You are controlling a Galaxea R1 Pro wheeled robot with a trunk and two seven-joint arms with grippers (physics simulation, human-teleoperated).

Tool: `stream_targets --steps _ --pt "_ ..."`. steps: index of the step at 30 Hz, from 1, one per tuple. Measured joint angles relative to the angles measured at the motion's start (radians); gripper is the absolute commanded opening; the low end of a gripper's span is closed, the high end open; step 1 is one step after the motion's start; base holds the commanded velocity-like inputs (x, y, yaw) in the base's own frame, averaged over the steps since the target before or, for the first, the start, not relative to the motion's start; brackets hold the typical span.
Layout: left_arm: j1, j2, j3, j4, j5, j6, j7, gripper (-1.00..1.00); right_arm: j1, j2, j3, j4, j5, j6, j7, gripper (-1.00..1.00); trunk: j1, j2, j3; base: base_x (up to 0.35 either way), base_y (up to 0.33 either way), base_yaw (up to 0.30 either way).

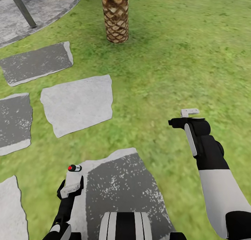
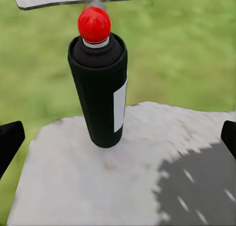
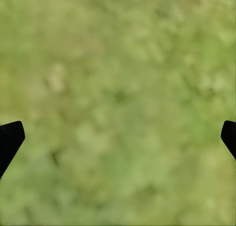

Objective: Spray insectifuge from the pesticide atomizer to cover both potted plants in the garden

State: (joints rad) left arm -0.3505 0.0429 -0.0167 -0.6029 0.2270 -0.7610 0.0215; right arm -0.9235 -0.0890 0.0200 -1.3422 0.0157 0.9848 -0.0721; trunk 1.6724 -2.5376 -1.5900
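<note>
- Spray bottle (image 2: 101,88): dark body, pale label on one side, red round cap on top. It stands upright on a grey stepping stone (image 2: 123,181), with grass beyond. In the head view the bottle (image 1: 74,168) sits on the near stepping stone (image 1: 118,187), just ahead of the left gripper.
- Left gripper (image 1: 70,188): low over the near stepping stone, right behind the bottle. In its wrist view the two dark fingertips (image 2: 10,140) sit at opposite edges, spread wide, with the bottle between and ahead of them, untouched.
- Right gripper (image 1: 181,117): held over the lawn (image 1: 181,59), well to the right of the bottle. Its fingertips (image 3: 10,137) stand wide apart, holding nothing, over blurred grass.
- Other stepping stones (image 1: 78,104): several lie beyond the bottle, pale and dark grey, set in the lawn.
- Palm trunk (image 1: 116,15): far beyond the bottle, rising from the grass.
- Paved circle (image 1: 52,6): grey, far beyond the bottle, with a dark slanted pole (image 1: 21,7) standing on it.
</note>
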Motion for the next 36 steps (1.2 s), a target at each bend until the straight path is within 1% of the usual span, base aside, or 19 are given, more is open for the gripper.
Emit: stream_targets --steps 6,14,17,34,36 --pt "0.000 -0.003 0.000 0.000 0.000 0.000 0.000 1.00 0.000 0.000 0.000 -0.003 0.001 0.000 0.000 1.00 0.000 0.000 0.000 0.025 0.009 0.000" --pt "0.000 -0.010 0.000 0.000 0.000 0.000 0.000 1.00 0.001 0.000 0.000 -0.008 0.001 0.000 0.000 1.00 0.000 0.000 0.000 0.244 0.118 0.000" --pt "0.000 -0.011 0.000 0.000 0.002 -0.001 0.000 1.00 0.001 0.000 0.000 -0.008 0.002 0.000 0.000 1.00 0.000 0.000 0.000 0.126 0.059 0.000" --pt "0.000 -0.011 -0.005 0.000 -0.002 0.002 -0.002 1.00 0.002 -0.001 -0.002 -0.010 0.004 0.001 0.000 1.00 0.000 0.000 0.000 0.008 0.004 0.000" --pt "0.000 -0.011 -0.005 0.000 -0.002 0.003 -0.011 1.00 0.002 0.000 -0.001 -0.011 0.004 0.001 0.000 1.00 0.000 0.000 0.000 0.000 0.000 0.000"
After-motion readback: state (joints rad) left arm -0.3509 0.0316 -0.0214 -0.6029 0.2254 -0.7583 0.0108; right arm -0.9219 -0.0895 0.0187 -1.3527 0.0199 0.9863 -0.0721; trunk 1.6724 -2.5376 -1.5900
